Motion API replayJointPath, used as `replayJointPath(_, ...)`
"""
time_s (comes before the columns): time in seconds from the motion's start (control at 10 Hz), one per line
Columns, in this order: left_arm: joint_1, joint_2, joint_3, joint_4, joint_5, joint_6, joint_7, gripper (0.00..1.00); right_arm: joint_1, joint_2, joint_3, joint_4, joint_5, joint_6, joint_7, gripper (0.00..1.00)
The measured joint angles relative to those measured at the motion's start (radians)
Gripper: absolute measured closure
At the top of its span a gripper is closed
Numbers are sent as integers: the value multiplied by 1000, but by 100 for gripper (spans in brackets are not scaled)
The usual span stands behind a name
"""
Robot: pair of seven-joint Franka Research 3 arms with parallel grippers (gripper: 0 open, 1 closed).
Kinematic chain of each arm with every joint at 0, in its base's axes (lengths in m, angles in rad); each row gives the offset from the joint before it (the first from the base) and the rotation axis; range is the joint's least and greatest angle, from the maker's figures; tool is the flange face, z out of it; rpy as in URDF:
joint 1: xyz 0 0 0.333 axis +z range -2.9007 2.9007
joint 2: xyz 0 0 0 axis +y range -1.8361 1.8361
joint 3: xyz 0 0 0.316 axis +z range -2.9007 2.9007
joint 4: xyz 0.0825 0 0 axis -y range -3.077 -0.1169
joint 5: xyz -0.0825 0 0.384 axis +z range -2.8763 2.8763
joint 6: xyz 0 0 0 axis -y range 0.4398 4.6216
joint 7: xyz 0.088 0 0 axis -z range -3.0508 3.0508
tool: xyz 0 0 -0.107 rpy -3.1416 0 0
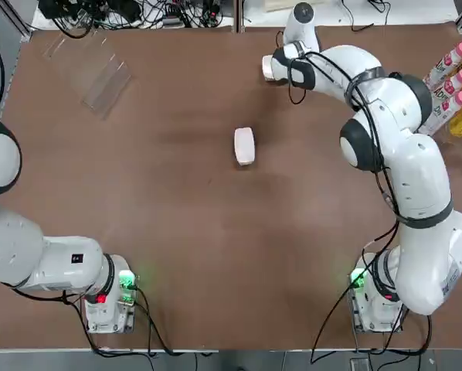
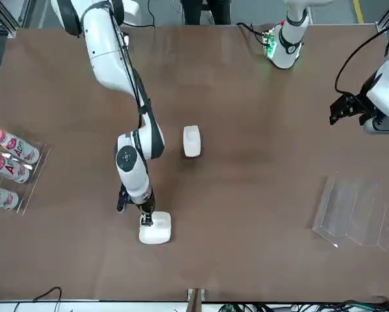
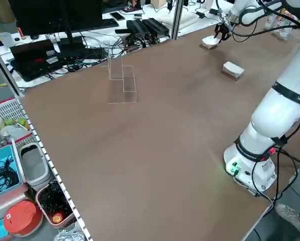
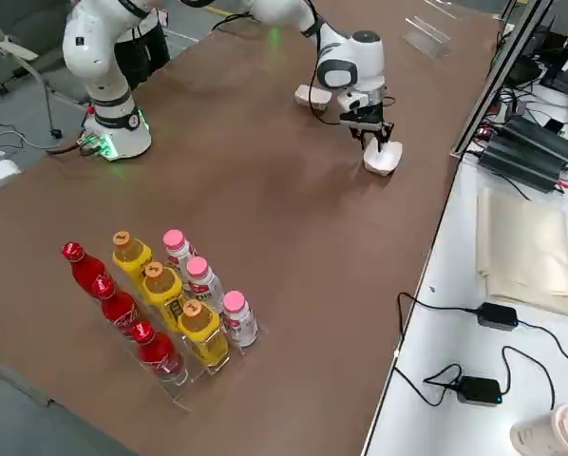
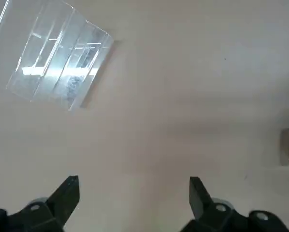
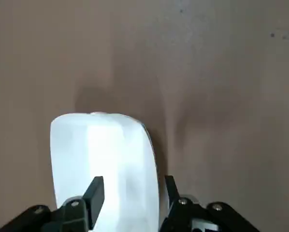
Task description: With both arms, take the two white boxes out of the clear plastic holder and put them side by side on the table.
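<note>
Left gripper [image 5: 134, 179]: jaws apart, nothing between them, above the table [image 1: 192, 247]
Clear plastic holder [image 1: 107, 86]: on the table, far left
First white box [image 1: 244, 147]: on the table, clear of both grippers
Second white box [image 2: 157, 230]: under the right gripper's tips, one finger overlapping it
Right gripper [image 6: 135, 178]: jaws apart; contact, cannot tell
</note>
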Motion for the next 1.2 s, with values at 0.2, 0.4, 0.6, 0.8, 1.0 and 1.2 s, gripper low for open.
replayJointPath(0.2, -2, 4, -4, 0, 0, -21, 0, 0, 11, -12, 4, 6, -3, -51, -166, 38)
replayJointPath(0.4, -1, 12, -3, 0, 0, -36, -1, 0, 45, -40, 5, 12, -3, -107, -425, 26)
replayJointPath(0.6, -1, 21, -3, 0, 0, -37, -4, 0, 59, -94, 5, 14, -4, -190, -665, 11)
replayJointPath(0.8, 0, 32, -3, -4, 0, -40, -38, 0, 67, -144, 6, 8, -6, -243, -974, 9)
replayJointPath(1.0, 3, 42, 1, -5, 0, -50, -69, 0, 82, -154, 7, 4, -6, -231, -1203, 9)
replayJointPath(1.2, 11, 49, 2, -6, 0, -57, -65, 0, 109, -155, 9, -26, -7, -168, -1411, 9)
